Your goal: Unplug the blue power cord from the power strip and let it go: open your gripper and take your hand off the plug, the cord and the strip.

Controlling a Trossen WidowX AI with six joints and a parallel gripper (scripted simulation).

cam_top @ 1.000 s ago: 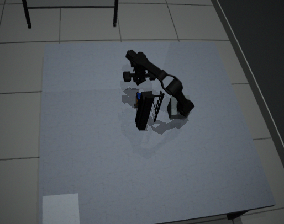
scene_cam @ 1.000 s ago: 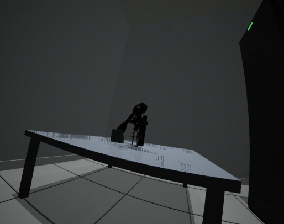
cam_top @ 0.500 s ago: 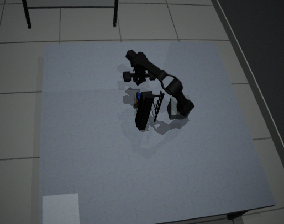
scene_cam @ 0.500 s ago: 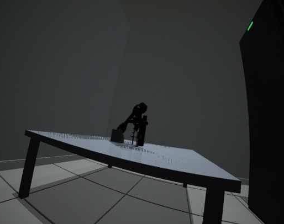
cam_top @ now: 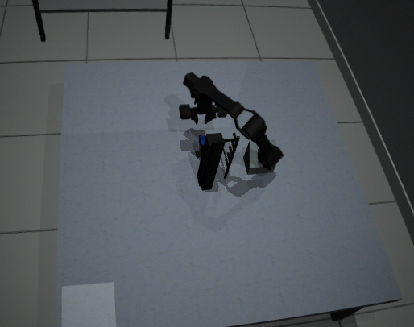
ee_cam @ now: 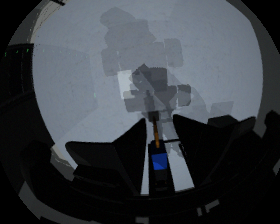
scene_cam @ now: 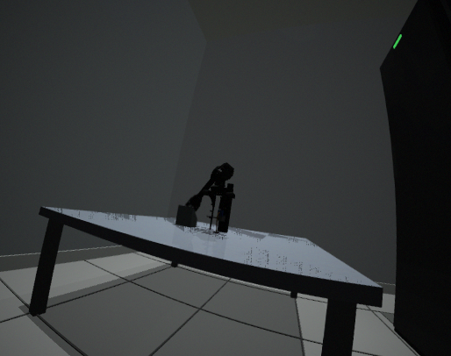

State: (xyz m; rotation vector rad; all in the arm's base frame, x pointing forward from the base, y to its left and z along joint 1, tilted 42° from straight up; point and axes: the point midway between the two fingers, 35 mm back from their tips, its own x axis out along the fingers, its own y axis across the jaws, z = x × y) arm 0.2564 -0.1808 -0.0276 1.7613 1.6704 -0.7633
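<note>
Here the end effector (ee_cam: 159,152) stands parted over the blue plug (ee_cam: 159,161).

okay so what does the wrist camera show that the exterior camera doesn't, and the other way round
Only the wrist view shows the blue plug up close, framed by the gripper, whose dark fingers stand parted on either side, with an orange piece just beyond it. Only the exterior view clearly shows the table's legs, the tiled floor and a tall dark cabinet with a green light. Both show the grey table top; whether the plug is still seated, neither settles.
</note>
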